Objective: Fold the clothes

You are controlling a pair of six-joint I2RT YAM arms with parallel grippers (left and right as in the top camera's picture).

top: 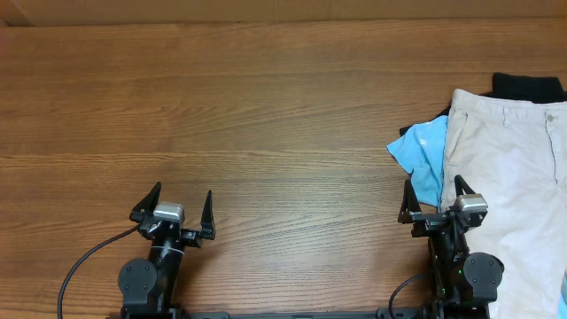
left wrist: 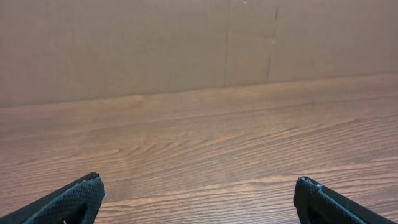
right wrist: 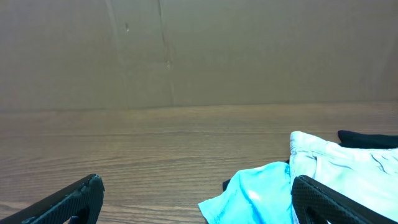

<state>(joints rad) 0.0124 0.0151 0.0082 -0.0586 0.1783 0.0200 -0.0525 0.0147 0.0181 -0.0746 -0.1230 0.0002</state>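
The pale beige trousers (top: 509, 177) lie spread on the right side of the table, waistband at the far end; they also show in the right wrist view (right wrist: 348, 168). My right gripper (top: 434, 197) is open and empty at the trousers' left edge near the table front, its fingers (right wrist: 196, 193) wide apart. My left gripper (top: 182, 202) is open and empty over bare wood at the front left, jaws (left wrist: 199, 193) wide apart, far from the clothes.
A bright sky-blue top (top: 423, 155) lies partly under the trousers' left edge, also in the right wrist view (right wrist: 255, 193). A black garment (top: 527, 87) sticks out beyond the waistband. A cardboard wall (left wrist: 186, 43) stands behind the wooden table (top: 266, 133).
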